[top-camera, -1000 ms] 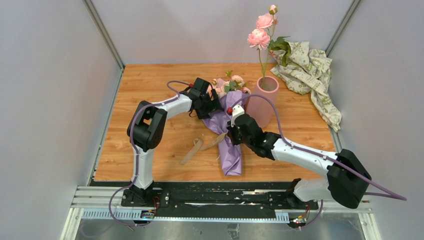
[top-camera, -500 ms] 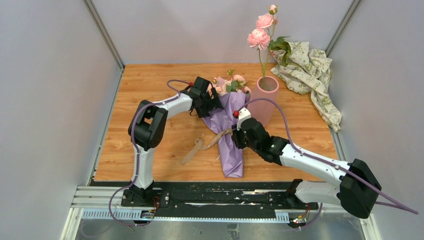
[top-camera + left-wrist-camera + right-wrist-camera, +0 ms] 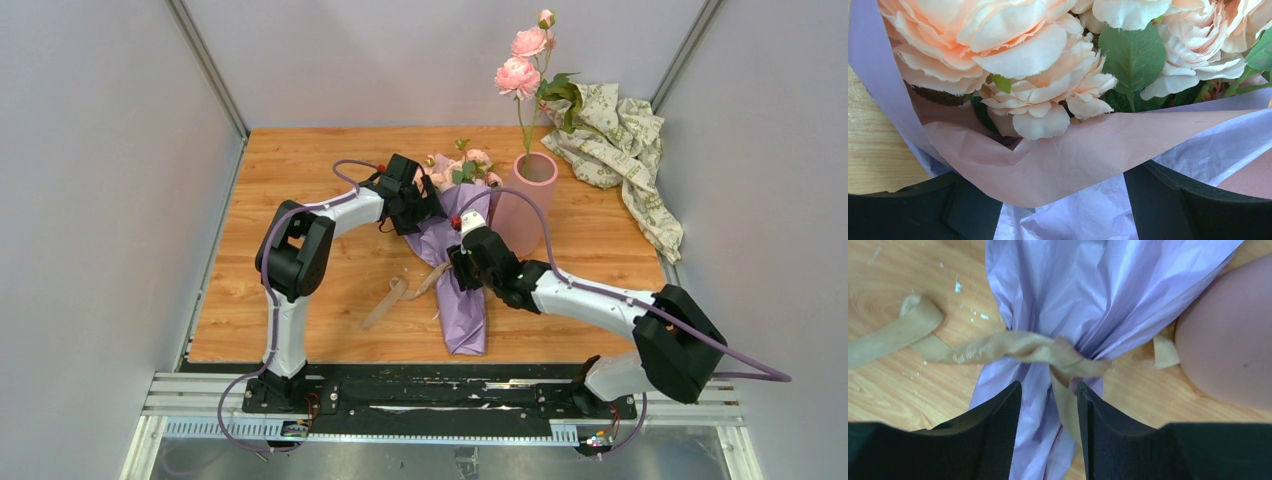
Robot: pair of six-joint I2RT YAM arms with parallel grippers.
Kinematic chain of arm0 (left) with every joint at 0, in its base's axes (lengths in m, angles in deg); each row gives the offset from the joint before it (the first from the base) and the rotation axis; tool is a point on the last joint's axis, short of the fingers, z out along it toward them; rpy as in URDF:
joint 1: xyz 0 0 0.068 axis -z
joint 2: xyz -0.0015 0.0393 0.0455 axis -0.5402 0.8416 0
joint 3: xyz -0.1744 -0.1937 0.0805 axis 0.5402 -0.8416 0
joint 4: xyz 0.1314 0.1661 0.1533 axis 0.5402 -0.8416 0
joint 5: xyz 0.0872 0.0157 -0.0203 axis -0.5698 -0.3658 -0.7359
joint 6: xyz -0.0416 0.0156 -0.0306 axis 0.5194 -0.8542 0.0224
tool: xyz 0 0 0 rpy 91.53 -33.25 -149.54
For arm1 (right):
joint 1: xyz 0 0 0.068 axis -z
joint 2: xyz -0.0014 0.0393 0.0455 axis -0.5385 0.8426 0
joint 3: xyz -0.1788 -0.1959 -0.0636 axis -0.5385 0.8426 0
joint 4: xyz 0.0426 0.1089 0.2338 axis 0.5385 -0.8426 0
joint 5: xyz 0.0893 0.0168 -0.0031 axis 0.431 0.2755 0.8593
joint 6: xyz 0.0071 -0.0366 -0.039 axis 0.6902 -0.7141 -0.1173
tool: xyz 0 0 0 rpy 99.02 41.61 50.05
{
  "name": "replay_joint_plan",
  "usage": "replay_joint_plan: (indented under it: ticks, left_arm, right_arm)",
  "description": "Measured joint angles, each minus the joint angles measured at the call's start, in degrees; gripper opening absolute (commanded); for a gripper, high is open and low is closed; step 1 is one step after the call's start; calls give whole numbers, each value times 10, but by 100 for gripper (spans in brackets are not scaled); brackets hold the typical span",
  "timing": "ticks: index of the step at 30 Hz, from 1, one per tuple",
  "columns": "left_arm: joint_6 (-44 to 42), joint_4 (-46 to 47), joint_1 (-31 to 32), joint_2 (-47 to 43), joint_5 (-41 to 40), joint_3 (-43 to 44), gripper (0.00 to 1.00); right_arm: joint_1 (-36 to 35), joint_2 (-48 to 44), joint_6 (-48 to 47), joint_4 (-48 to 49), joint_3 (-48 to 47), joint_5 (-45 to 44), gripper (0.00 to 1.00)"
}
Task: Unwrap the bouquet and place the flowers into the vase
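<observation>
The bouquet (image 3: 462,300) lies on the wooden table (image 3: 300,170), its lilac paper narrowing toward me. Its peach-pink flowers (image 3: 462,166) point away, beside the pink vase (image 3: 520,212). A tan ribbon (image 3: 1018,349) is knotted round the lilac paper (image 3: 1088,285), and one loose end trails left (image 3: 392,295). My right gripper (image 3: 1048,387) is open just below the knot, with paper and a ribbon tail between its fingers. My left gripper (image 3: 1058,200) stands wide open at the bouquet's top. The pink inner paper (image 3: 1073,155) spans its fingers, with the flowers (image 3: 1013,55) just beyond.
A tall stem with two larger pink blooms (image 3: 520,70) stands in the vase. Crumpled cream-green patterned paper (image 3: 620,140) lies at the back right corner. Grey walls close in the table on three sides. The vase wall (image 3: 1233,340) is close to the right of my right gripper.
My right gripper's jaws have opened. Its wrist shifted slightly right, then back left over the tie. The left arm and the bouquet have stayed put.
</observation>
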Motion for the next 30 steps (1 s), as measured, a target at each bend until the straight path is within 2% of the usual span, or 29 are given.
replay_joint_plan:
  ticks: [6, 9, 16, 19, 23, 30]
  left_arm:
    - [0, 2, 0, 0, 0, -1, 90]
    - [0, 2, 0, 0, 0, -1, 90]
    - [0, 1, 0, -1, 0, -1, 90]
    - [0, 1, 0, -1, 0, -1, 90]
    - [0, 1, 0, -1, 0, -1, 90]
    - [0, 1, 0, -1, 0, -1, 90]
  right_arm:
    - [11, 20, -19, 20, -36, 0, 49]
    - [18, 33, -24, 29, -47, 10, 44]
    - [34, 74, -24, 37, -55, 30, 41]
    - [35, 75, -24, 38, -55, 35, 31]
    - [35, 75, -23, 39, -55, 38, 1]
    - [35, 63, -22, 38, -53, 40, 0]
